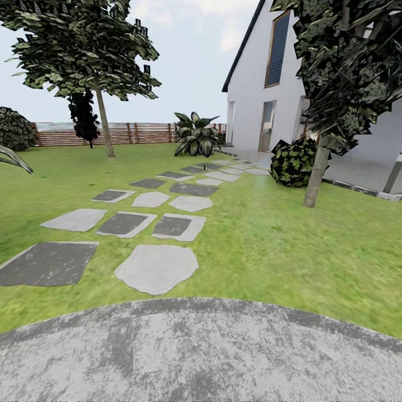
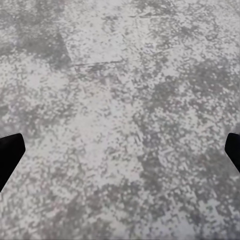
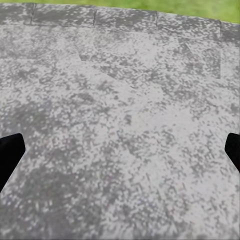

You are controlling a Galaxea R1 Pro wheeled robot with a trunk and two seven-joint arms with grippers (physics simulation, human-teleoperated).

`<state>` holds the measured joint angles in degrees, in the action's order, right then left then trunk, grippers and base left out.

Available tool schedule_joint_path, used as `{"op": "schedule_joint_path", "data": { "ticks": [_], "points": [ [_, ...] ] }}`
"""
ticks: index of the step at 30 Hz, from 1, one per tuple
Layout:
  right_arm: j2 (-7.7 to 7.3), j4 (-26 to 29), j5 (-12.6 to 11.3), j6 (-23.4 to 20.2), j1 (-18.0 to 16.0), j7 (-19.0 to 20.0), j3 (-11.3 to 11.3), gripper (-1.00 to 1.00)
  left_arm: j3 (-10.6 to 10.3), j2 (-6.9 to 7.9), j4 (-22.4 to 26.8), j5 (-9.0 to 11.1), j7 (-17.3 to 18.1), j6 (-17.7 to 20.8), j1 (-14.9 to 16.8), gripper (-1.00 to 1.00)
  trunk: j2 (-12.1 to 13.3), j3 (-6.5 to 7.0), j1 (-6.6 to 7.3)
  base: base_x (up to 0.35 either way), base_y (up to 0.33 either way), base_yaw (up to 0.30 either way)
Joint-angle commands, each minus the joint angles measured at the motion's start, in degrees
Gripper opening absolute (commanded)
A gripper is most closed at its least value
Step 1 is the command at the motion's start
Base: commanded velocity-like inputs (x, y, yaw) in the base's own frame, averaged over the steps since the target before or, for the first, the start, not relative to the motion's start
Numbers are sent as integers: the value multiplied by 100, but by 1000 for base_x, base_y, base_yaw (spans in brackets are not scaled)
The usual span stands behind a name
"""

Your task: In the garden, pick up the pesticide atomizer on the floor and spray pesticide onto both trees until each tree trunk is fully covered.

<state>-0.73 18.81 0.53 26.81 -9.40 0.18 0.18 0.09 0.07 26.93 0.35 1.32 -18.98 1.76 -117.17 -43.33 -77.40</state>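
Head view, read left to right: the left tree (image 1: 104, 125) stands on the lawn (image 1: 268, 240) before the slatted fence (image 1: 145, 133). A run of stepping stones (image 1: 157, 268) leads away from the round grey paving (image 1: 201, 352) at your base. A broad-leaved plant (image 1: 194, 134) and the white house (image 1: 251, 84) follow. Then come a dark shrub (image 1: 293, 162) and, just beside it, the right tree (image 1: 317, 176) with its leaning trunk. A small dark speck (image 1: 205, 165) sits near the far end of the stones. It may be the pesticide atomizer, but it is too small to tell, so its place on the floor is not settled from here.

Left wrist view: the left end effector (image 2: 120, 155) hangs over mottled paving. Its black fingertips (image 2: 9, 155) stand at opposite edges, spread wide, with nothing between them.

Right wrist view: the right end effector (image 3: 120, 155) is likewise fully spread and empty over the same paving. A strip of grass shows beyond the paving's rim.

Handling, as a judgement: expect a small sprayer to be light, rigid and smooth-sided, and likely to tip or skid on grass if you nudge it. Plan to close across the body below the nozzle head. Keep the nozzle clear and pointing outward, so that you can aim it at each trunk in turn.
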Motion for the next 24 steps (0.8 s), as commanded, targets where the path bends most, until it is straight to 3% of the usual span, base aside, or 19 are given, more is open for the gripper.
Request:
{"op": "schedule_joint_path", "data": {
  "ticks": [1,15,24],
  "points": [
    [1,0,0,0,0,0,0,100,0,-3,2,-2,0,-2,0,100,0,-9,0,0,0,0],
    [5,0,0,0,0,0,0,100,0,-5,6,-10,0,-12,-1,100,0,-136,0,8,0,0],
    [6,0,0,0,0,0,0,100,0,1,6,-4,0,-17,0,100,0,-217,0,275,0,0]
  ]
}}
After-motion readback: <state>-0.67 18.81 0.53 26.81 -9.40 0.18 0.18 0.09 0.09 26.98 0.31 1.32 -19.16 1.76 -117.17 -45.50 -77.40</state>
